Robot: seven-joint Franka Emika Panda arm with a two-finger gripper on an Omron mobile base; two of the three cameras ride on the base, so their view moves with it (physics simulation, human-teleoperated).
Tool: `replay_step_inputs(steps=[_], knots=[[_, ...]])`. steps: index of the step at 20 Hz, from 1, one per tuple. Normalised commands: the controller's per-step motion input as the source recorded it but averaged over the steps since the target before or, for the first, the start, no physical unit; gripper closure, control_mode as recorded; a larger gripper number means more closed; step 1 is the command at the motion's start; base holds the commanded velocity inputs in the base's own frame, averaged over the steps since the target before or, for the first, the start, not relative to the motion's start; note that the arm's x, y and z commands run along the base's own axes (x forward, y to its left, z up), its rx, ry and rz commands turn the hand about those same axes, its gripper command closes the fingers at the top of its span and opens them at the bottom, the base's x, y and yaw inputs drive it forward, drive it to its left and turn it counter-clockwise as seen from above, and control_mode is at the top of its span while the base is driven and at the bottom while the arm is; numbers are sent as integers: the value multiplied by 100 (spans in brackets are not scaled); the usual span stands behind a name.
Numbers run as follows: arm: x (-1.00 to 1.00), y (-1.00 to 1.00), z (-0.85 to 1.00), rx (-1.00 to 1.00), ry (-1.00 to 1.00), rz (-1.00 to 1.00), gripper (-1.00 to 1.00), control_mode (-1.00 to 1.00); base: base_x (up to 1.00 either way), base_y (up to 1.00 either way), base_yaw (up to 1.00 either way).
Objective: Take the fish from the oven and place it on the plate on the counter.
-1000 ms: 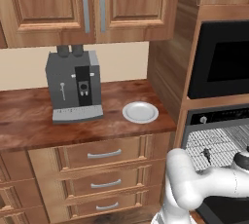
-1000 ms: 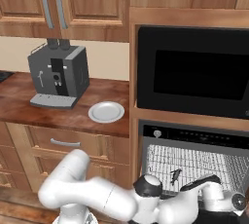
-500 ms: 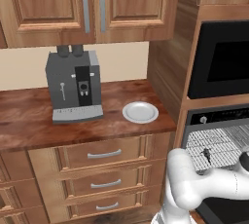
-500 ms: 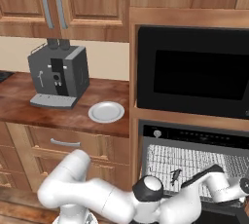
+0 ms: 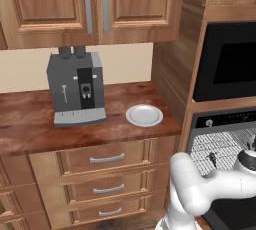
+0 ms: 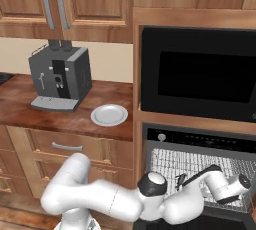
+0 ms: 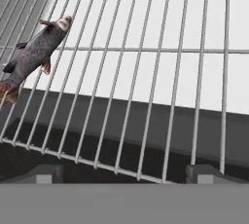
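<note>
Arm has reached forward; fingers spread over oven rack.

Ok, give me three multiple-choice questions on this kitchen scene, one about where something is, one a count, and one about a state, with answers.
1. Where does the fish lie?
A. on the plate
B. on the oven's wire rack
C. on top of the coffee machine

2. How many drawer handles show under the counter in the left base view?
A. three
B. one
C. five

3. How does the gripper stand?
A. shut on the fish
B. shut on nothing
C. open, holding nothing

Answers:
1 B, the hand view shows the fish resting on the wire rack of the oven, while the plate beside the coffee machine is bare.
2 A, one silver handle on each of three stacked drawers.
3 C, the fingertips sit wide apart, with the fish off to one side.
</note>
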Motion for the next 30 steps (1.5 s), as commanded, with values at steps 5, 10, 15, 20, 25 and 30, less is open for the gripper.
replay_step_inputs(steps=[5,10,15,20,25,30], knots=[[-11,9,-99,5,0,23,-100,-100,0,0,0],[-47,0,-100,16,-5,6,-100,-100,0,0,0],[-8,-15,-91,21,-9,-2,-100,-100,0,0,0],[21,-17,-26,26,-2,-13,-100,-100,0,0,0],[50,0,-19,17,0,-18,-100,-100,0,0,0],[14,0,-85,18,1,-17,-100,-100,0,0,0]])
